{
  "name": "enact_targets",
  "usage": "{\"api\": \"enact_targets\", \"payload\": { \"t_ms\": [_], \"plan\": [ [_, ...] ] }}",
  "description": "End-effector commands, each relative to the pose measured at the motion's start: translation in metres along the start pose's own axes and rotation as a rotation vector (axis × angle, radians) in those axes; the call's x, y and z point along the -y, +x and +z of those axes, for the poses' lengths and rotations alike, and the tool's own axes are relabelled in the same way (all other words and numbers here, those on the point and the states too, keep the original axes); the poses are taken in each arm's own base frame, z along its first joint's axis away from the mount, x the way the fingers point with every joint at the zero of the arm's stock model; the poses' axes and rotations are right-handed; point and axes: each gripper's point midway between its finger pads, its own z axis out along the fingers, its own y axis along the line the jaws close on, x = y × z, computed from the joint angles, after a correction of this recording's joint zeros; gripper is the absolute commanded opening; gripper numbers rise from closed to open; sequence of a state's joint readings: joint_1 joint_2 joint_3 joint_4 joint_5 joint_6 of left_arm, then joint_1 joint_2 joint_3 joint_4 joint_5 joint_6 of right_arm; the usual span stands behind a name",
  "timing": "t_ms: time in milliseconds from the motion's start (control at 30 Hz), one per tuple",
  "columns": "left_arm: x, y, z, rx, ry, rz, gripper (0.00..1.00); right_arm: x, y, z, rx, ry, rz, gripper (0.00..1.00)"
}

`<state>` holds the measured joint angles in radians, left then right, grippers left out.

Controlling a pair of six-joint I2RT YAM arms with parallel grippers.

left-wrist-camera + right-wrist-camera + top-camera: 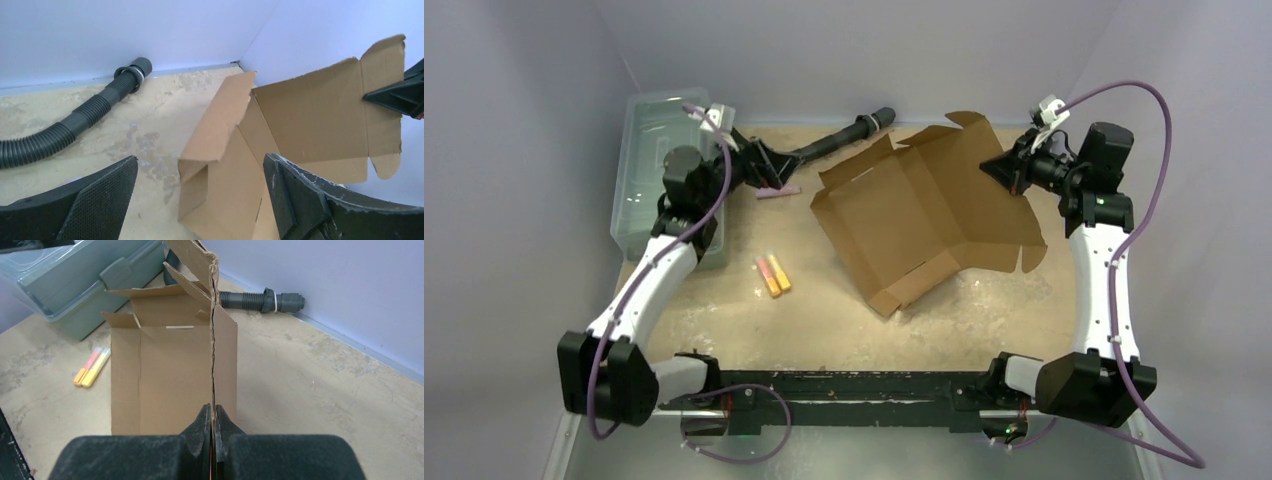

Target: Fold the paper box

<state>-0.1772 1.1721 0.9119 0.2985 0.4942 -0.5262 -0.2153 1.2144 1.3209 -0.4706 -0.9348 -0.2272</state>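
My right hand (213,412) pinches a raised panel of the paper box (894,220); my left hand (200,162) is spread wide.

In the left wrist view, the grey hose (75,125) is cut off by the left picture edge, and the lower part of the paper box (310,115) is hidden behind one of the left fingers (310,200). From above, the bin (644,150) at the far left corner of the surface (724,320) is partly covered by the left arm (649,285). A small pink item (779,192) near it cannot be identified.
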Motion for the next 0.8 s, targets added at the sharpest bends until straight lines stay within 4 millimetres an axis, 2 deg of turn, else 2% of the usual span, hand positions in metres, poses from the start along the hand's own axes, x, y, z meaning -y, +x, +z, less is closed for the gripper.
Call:
{"api": "enact_targets", "payload": {
  "t_ms": [0,33,100,167,233,333,467,667,767],
  "plan": [
    [-0.010,0.021,0.024,-0.183,0.024,0.015,0.92,-0.004,-0.010,-0.001,0.038,-0.024,-0.053,0.00],
    [-0.007,0.020,0.030,-0.204,0.006,0.074,0.91,-0.004,-0.010,-0.001,0.037,-0.024,-0.053,0.00],
    [0.015,0.033,0.039,-0.289,-0.012,0.270,0.93,-0.003,-0.009,0.000,0.035,-0.023,-0.052,0.00],
    [0.033,0.037,0.047,-0.308,-0.026,0.443,0.93,-0.002,-0.008,0.001,0.031,-0.022,-0.049,0.00],
    [0.044,0.038,0.050,-0.299,-0.029,0.600,0.93,0.000,-0.008,0.001,0.028,-0.021,-0.050,0.00],
    [0.055,0.039,0.058,-0.258,-0.018,0.739,0.93,0.000,-0.007,0.002,0.026,-0.021,-0.049,0.00],
    [0.051,0.044,0.080,-0.278,-0.064,0.821,0.88,0.001,-0.006,0.002,0.024,-0.021,-0.044,0.00],
    [0.037,0.050,0.110,-0.305,-0.116,0.839,0.69,0.001,-0.006,0.002,0.021,-0.019,-0.047,0.00],
    [0.037,0.053,0.117,-0.307,-0.108,0.837,0.52,0.002,-0.005,0.002,0.018,-0.016,-0.047,0.00]
  ]
}}
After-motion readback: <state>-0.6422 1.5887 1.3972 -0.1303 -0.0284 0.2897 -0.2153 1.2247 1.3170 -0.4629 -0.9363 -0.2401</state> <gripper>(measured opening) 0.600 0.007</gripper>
